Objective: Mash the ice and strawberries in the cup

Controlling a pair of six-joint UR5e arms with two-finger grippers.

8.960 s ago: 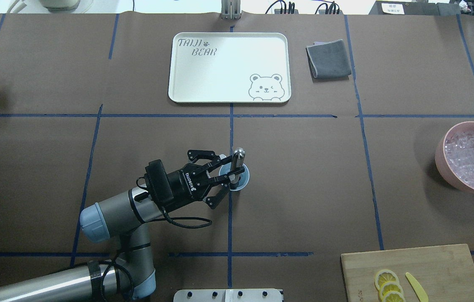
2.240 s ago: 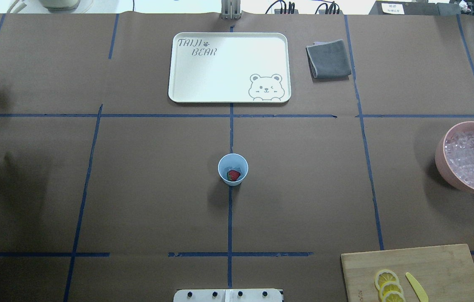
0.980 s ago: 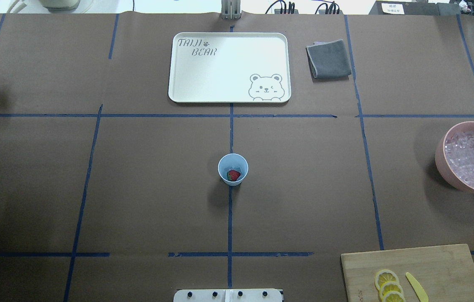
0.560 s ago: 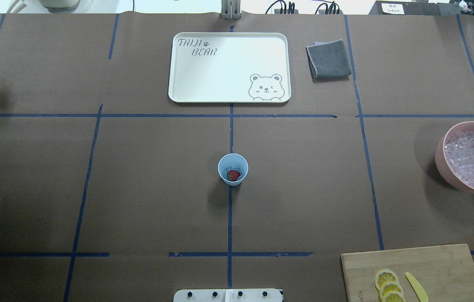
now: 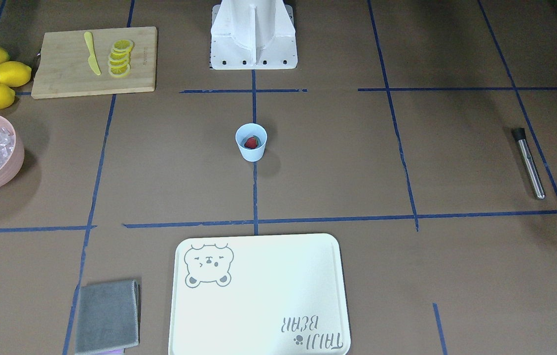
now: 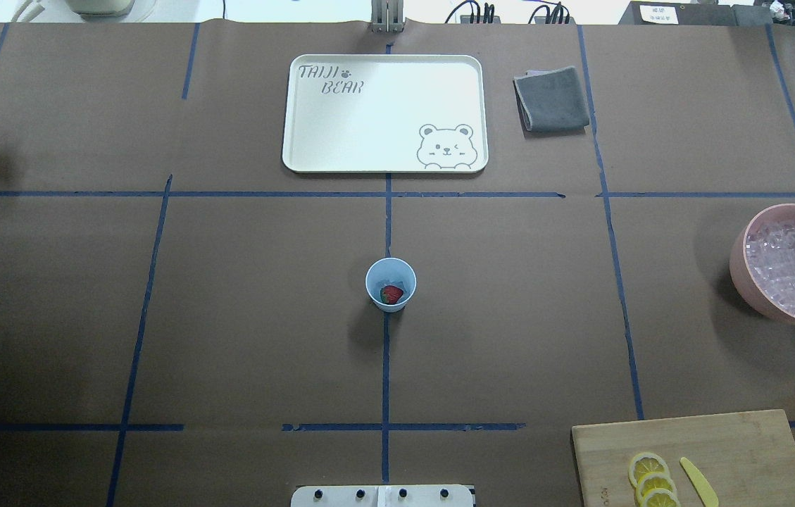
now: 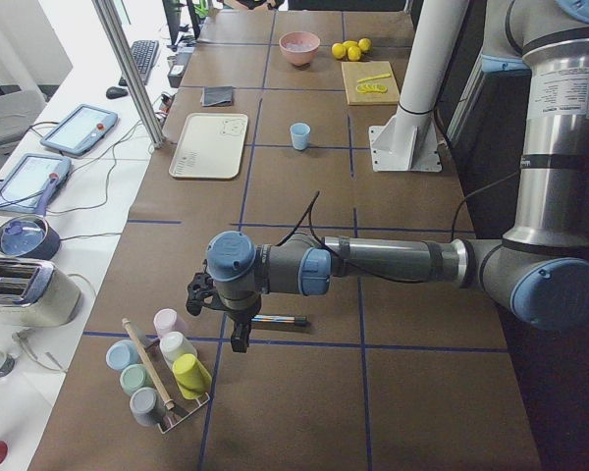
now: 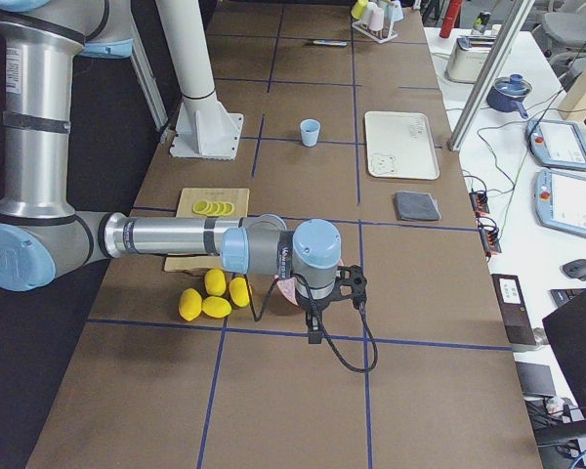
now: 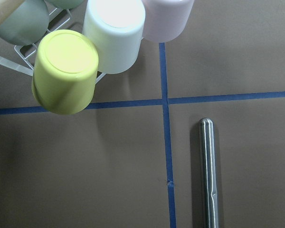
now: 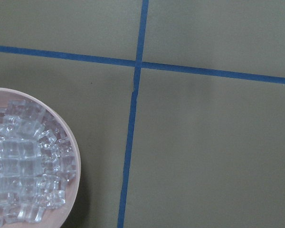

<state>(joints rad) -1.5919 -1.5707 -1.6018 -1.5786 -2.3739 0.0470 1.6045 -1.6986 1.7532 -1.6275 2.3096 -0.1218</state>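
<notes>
Cup (image 6: 391,283) sat upright in the middle of our counter (image 6: 263,317), right on the blue tape line, with the strawberry (image 6: 391,294) down inside it, looking whole. All the ice (image 6: 788,271) we could make out was heaped in the pink bowl (image 6: 741,282), way off on our right side. Anything pale beside the berry was too small to call. Our left gripper (image 7: 221,314) hung over the metal muddler (image 5: 529,162), which lay flat on the counter near the cup rack (image 7: 162,378), well apart from the cup. Our right gripper (image 8: 322,313) hovered by the pink bowl. Both showed only on the side cameras, and each set of fingers was apart.
</notes>
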